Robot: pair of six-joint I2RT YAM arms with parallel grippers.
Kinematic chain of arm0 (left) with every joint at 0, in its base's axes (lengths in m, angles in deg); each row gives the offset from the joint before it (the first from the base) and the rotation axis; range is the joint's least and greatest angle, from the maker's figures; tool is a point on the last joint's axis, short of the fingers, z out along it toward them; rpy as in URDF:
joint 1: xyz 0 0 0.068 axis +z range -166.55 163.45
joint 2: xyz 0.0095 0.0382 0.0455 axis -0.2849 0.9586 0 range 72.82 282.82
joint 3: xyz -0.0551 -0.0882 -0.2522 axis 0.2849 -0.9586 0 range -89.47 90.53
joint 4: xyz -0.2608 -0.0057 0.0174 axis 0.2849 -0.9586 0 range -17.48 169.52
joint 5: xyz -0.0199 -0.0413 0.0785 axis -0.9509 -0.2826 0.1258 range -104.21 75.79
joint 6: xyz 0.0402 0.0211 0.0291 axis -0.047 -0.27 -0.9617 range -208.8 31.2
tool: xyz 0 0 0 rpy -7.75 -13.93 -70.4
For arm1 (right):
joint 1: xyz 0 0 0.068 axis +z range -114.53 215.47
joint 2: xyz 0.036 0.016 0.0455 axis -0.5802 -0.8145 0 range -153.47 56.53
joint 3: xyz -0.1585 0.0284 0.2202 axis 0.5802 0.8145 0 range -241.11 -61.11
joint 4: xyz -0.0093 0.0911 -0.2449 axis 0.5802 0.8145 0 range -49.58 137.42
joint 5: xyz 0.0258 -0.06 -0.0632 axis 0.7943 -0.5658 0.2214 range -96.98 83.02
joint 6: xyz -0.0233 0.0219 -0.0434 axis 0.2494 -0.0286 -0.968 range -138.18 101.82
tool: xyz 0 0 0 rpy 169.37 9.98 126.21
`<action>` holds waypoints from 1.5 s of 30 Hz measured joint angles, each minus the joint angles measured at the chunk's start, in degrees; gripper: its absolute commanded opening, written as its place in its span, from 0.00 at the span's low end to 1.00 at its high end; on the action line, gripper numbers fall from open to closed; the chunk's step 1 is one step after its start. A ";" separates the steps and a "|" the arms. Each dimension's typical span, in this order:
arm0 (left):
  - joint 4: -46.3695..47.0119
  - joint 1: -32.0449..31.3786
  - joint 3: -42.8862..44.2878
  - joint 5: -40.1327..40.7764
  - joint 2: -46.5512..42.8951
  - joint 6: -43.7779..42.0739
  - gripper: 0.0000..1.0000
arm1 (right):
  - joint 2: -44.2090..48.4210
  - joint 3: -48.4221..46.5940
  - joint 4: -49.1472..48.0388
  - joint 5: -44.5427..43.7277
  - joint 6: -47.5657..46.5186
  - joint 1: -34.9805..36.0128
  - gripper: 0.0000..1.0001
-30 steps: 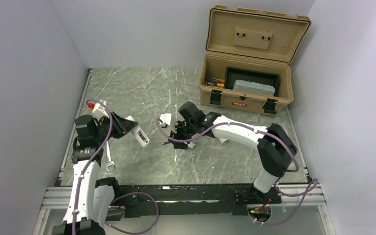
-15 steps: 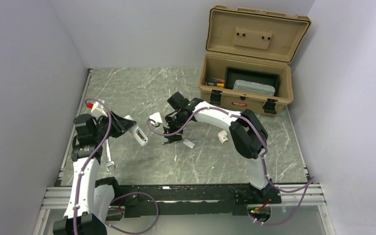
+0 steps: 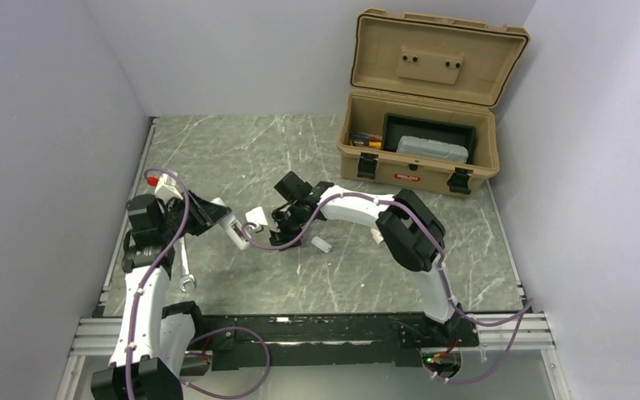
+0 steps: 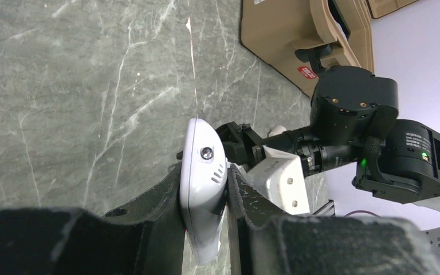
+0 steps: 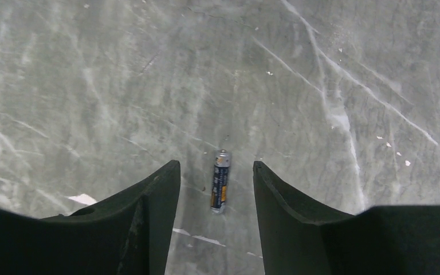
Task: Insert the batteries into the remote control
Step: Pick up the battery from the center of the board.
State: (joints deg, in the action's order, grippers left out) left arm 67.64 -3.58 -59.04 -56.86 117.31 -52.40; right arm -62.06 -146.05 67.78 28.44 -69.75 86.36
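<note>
1. Your left fingers [image 4: 160, 200] pinch the slim white plastic remote control [image 4: 201, 166] aloft (steadying it for loading).
2. Your right fingers [image 5: 149, 217] straddle, spread, a thin dark cylindrical battery [image 5: 220, 182] on the counter [image 5: 321, 86].

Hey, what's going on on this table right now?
The left gripper is shut on the white remote control, clamping it by its sides. The right gripper hangs open over one battery lying on the table, with a jaw on either side and neither touching it. The battery is not yet picked up.
</note>
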 measured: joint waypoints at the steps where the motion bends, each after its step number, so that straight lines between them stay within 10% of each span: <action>1: 0.00 0.04 0.00 -0.02 0.04 0.00 0.00 | -0.66 -0.50 -0.07 -0.35 -0.02 -0.09 0.51; 35: 0.07 1.01 0.00 -0.11 0.04 0.02 0.00 | -4.66 -4.70 3.39 -5.60 -1.05 -0.17 0.35; 45: 0.04 1.22 0.00 -0.15 0.04 0.02 0.00 | -5.35 -6.12 6.40 -5.42 -0.76 -0.13 0.13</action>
State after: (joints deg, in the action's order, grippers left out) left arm 67.68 -2.36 -59.04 -57.02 117.36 -52.37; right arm -67.41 -152.17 74.18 23.02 -70.52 86.23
